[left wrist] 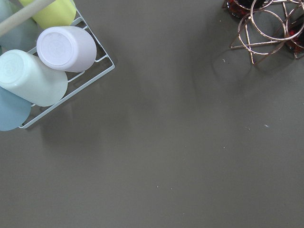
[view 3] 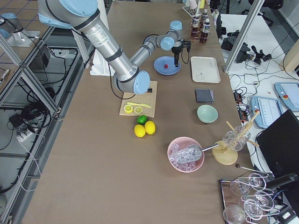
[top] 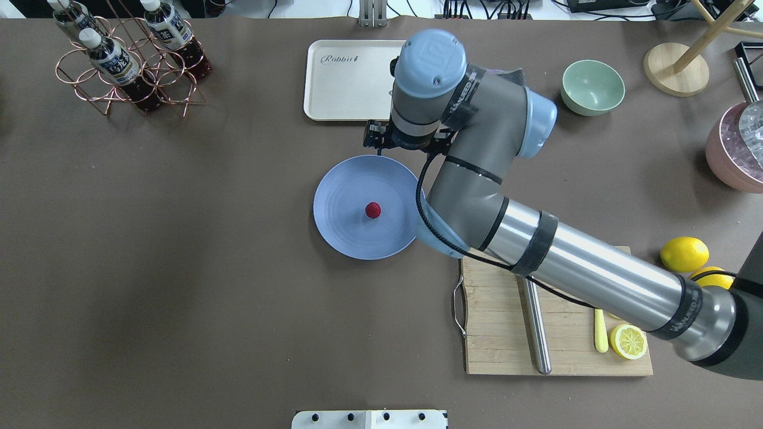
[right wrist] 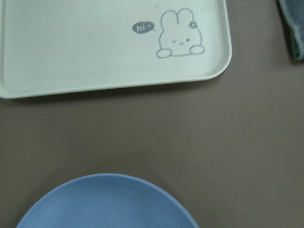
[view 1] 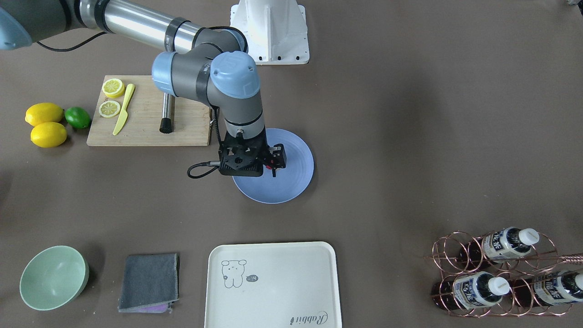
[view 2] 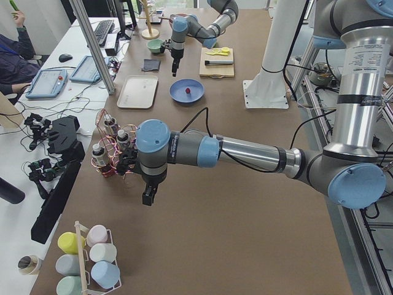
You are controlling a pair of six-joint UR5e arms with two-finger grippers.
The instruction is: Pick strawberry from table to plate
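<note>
The strawberry (top: 373,210) is a small dark red berry lying free near the middle of the blue plate (top: 340,202), also seen as a red dot (view 2: 186,91) in the exterior left view. My right gripper (top: 379,138) hangs raised over the plate's far rim, on the tray side, apart from the berry. It is open. In the front-facing view it (view 1: 276,158) covers the plate's (view 1: 296,182) middle. My left gripper (view 2: 147,198) hovers over bare table beside the bottle rack. It is open.
The cream tray (top: 340,89) lies just beyond the plate. A wooden cutting board (top: 501,345) with lemon slices, a yellow knife and a metal rod sits under my right arm. Lemons (view 1: 45,123), a lime, a green bowl (view 1: 52,278), a grey cloth (view 1: 149,282) and a bottle rack (top: 128,65) ring the table.
</note>
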